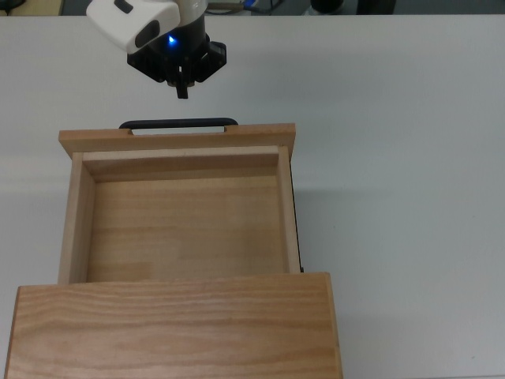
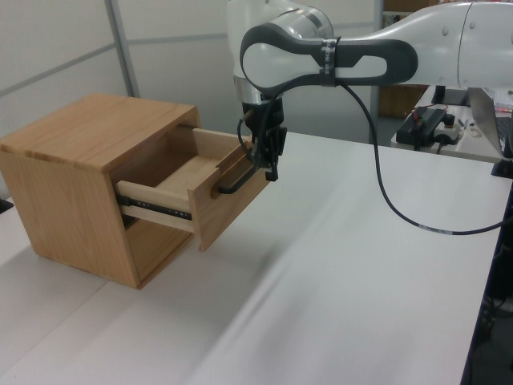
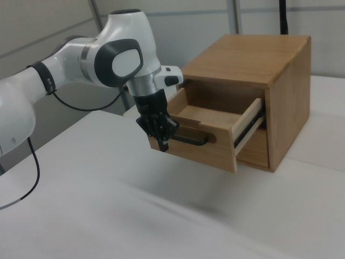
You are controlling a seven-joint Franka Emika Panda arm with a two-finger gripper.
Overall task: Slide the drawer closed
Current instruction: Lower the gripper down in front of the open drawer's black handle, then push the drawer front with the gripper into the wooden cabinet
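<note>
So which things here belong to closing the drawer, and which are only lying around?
Belong to the job:
- drawer, pulled open
- its black handle
- cabinet
- gripper

Only lying around:
- black cable hanging from the robot's arm
- equipment in the background
</note>
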